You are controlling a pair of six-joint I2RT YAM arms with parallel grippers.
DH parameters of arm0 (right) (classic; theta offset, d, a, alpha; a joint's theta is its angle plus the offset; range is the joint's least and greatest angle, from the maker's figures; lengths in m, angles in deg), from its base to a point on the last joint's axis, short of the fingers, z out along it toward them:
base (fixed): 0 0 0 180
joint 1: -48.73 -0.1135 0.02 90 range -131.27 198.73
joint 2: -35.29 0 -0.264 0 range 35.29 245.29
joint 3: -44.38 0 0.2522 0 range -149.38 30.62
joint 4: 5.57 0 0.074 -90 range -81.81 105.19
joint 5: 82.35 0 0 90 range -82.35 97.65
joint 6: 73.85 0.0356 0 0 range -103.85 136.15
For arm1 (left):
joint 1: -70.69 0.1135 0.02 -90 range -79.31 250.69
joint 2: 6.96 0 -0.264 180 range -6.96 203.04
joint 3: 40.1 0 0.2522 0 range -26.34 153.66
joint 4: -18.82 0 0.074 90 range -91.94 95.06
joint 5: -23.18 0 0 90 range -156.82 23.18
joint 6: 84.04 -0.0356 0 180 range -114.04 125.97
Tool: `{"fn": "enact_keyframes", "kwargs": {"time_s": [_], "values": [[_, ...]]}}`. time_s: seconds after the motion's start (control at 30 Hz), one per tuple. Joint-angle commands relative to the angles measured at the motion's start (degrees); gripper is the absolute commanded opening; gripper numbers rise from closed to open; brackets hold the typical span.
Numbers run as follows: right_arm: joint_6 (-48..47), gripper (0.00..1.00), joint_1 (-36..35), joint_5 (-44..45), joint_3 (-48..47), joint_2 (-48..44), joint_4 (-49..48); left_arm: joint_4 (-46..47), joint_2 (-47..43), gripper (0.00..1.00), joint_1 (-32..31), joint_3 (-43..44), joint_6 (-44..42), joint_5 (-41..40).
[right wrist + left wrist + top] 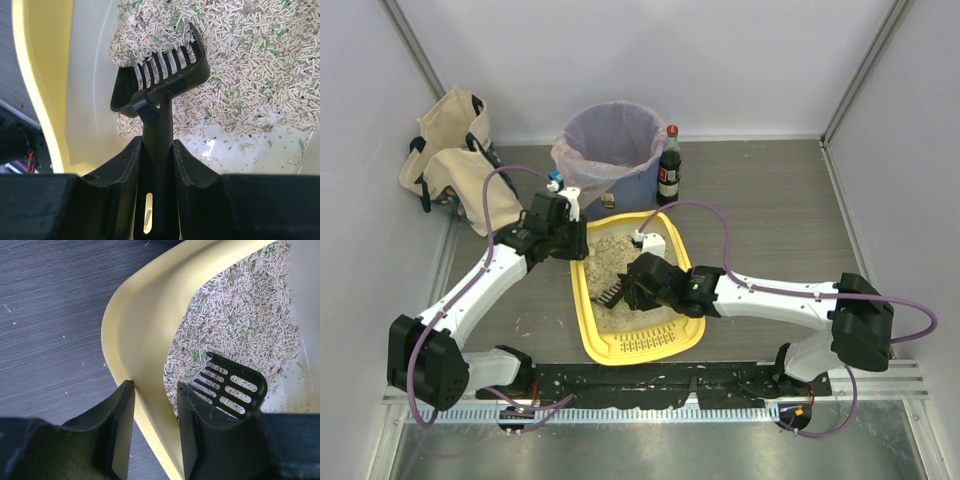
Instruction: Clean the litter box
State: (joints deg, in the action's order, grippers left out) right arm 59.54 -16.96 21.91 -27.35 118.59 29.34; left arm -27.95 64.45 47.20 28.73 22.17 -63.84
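Early stage: right tool (pixel 156 147) clamped on scoop (pixel 160 80), tines in litter (pixel 240 60). Left tool (pixel 155 385) apart, astride box (pixel 582 320) rim at 10 o'clock.

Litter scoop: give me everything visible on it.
The litter scoop is black and looks like moulded plastic. It has a slotted head with raised sides on a straight flat handle, and the handle has a slot cut near its end. The right pincer is shut on the handle just behind the head. The head points away from the pincer, its front edge pushed into the beige pellet litter inside the yellow litter box.
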Motion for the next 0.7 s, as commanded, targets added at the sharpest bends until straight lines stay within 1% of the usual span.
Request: {"fn": "enact_keyframes", "kwargs": {"time_s": [0.0,0.07,0.13,0.27,0.47,0.67], "values": [[3.98,0.01,-1.01,8.67,1.73,2.38,-5.68,0.85,-0.31,0.39,-0.25,2.15,0.49,3.34],[4.33,0.01,-2.16,11.22,1.02,3.52,-5.85,0.85,-0.23,0.38,-0.25,2.06,0.49,3.69],[5.64,0.01,-2.86,14.03,1.89,5.01,-8.13,0.93,-0.05,0.38,-0.25,2.24,0.58,3.78],[8.36,0.02,-3.39,14.39,4.62,7.13,-14.80,0.93,-0.31,0.38,-0.33,2.15,0.49,3.52],[8.98,0.01,-5.50,18.61,4.62,9.76,-16.13,0.93,-0.14,0.38,-0.25,2.24,0.49,3.87],[11.62,0.01,-5.50,21.42,8.40,10.38,-20.88,0.93,-0.23,0.37,-0.25,2.15,0.49,4.05]]}}
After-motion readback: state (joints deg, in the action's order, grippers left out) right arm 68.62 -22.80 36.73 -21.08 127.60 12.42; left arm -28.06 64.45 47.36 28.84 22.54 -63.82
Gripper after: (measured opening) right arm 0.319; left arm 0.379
